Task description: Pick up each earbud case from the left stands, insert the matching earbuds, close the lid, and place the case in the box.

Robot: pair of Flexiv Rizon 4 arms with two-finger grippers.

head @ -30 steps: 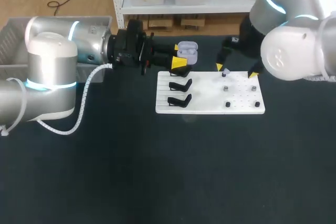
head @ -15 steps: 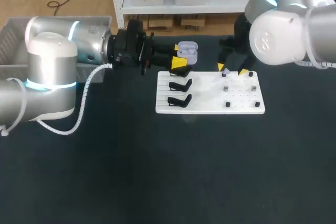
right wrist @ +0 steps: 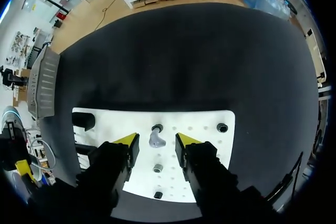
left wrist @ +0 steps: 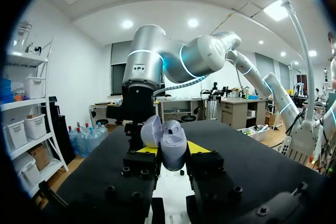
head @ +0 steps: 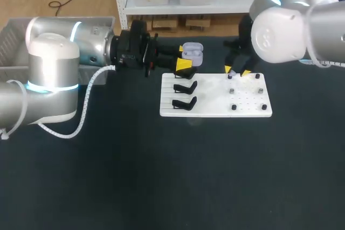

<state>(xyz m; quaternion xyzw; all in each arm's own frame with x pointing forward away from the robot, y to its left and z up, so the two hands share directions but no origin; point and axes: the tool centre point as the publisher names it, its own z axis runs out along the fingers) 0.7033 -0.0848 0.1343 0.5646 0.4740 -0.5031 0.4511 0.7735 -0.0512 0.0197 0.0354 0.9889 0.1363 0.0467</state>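
While the left gripper (left wrist: 173, 149) is clamped on the open lavender earbud case (left wrist: 174, 141) just past the white board's (head: 215, 109) far edge, the right gripper (right wrist: 157, 143) hangs over that board, fingers apart; a pale earbud (right wrist: 156, 138) lies between its yellow tips, untouched; three black stands (head: 185, 87) sit on the board's left part.

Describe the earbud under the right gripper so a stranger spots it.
On the white board, look at the right half, dotted with pegs. The earbud sits in the far row, under the open right gripper. It alone is pale lilac; the pegs around it are dark or grey.
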